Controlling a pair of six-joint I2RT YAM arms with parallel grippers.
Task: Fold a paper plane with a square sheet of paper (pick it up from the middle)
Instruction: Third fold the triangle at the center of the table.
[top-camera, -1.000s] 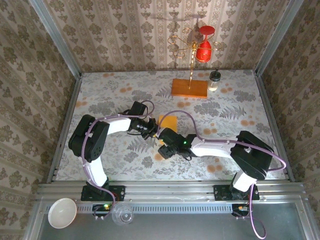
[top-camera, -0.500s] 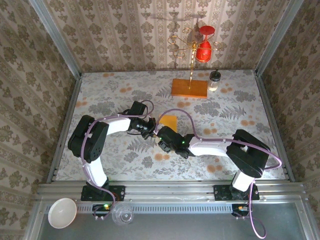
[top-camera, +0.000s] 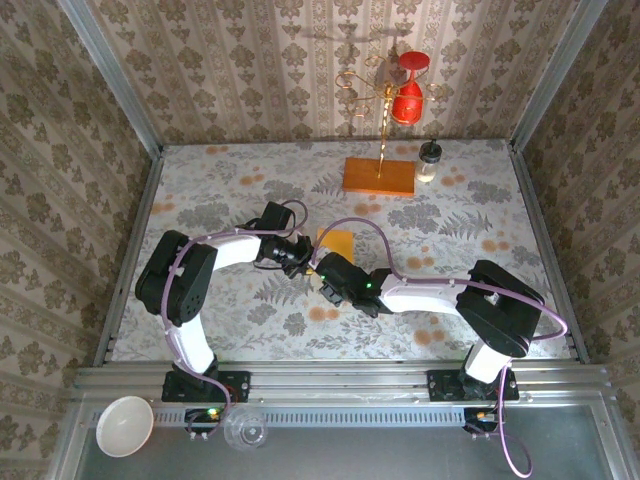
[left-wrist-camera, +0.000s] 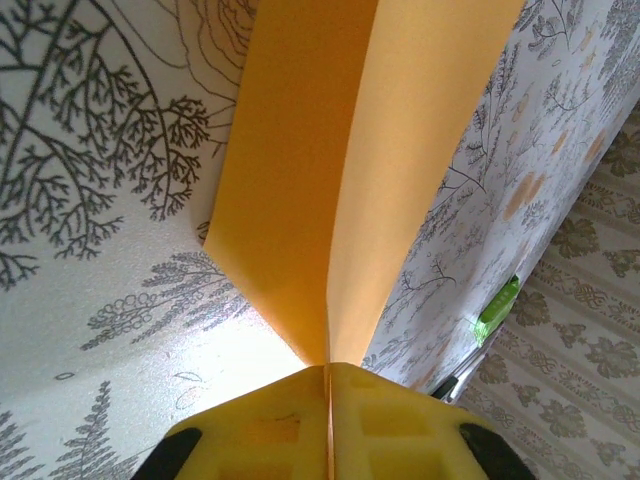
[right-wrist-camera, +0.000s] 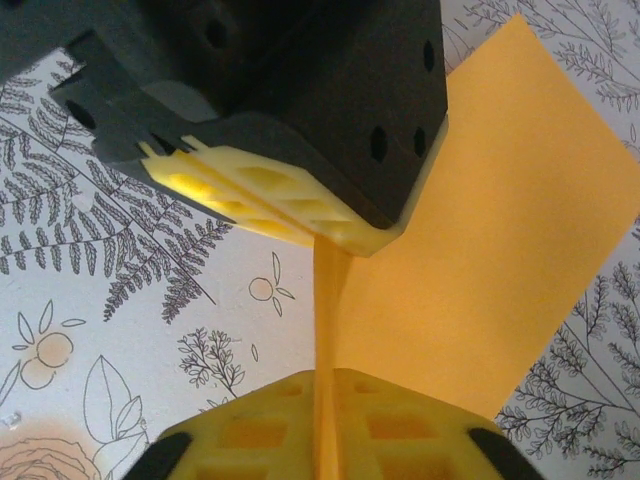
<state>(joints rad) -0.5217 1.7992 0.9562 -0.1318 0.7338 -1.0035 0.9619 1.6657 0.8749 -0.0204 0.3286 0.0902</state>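
At the middle of the floral-patterned table (top-camera: 450, 200), the thin orange-yellow square sheet of paper (top-camera: 338, 241) rises in a crease. Your left gripper (left-wrist-camera: 327, 375) and right gripper (right-wrist-camera: 325, 385) are both clamped tight on it. Draw the crease evenly so the edges meet. The orange wooden block (top-camera: 379, 176) stands well apart, leaving room.

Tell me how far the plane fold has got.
Done: the left gripper and right gripper are both shut on one edge of the paper. In hand: a first centre fold, the two halves meeting at an angle. Left: all nose and wing folds; no dart shape yet.
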